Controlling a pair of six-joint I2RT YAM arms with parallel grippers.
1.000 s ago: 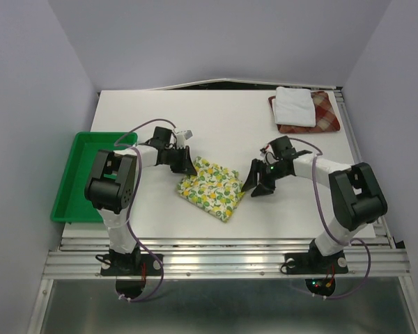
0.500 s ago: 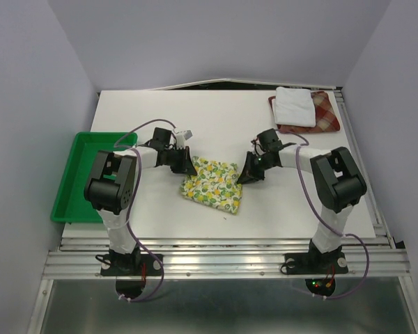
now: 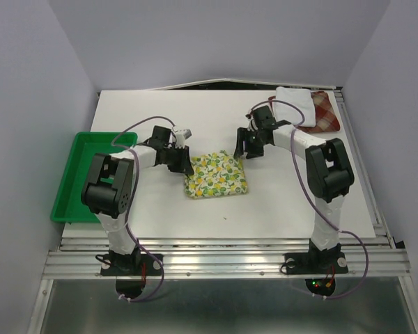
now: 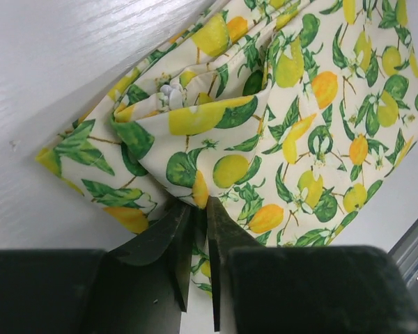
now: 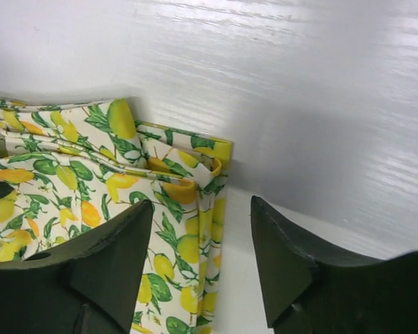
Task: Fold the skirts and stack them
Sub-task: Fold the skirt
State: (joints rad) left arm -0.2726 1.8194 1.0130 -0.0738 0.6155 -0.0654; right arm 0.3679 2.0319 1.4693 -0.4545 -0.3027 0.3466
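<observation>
Place: white fruit-print cloth skirt (image 3: 216, 175) mid-bench (image 3: 195, 111), between both end effectors.
Left end effector (image 4: 197, 203): at the skirt's far left corner, nearly closed, pinching a fold of cloth.
Right end effector (image 5: 202, 205): over the far right corner, spread wide, grasping nothing.
Look: folded into a thick rectangle, layered edges showing.
Far right: plain white folded skirt (image 3: 296, 104) atop red-and-cream plaid skirt (image 3: 327, 111).

Top camera looked steeply down from above and behind the arm bases (image 3: 129, 263), whole tabletop (image 3: 216, 111) in shot. Wrist cameras sat very close, peering past the left claw (image 4: 198, 209) and right claw (image 5: 200, 205); all 3 views shared the fruit-print skirt (image 3: 216, 175).
</observation>
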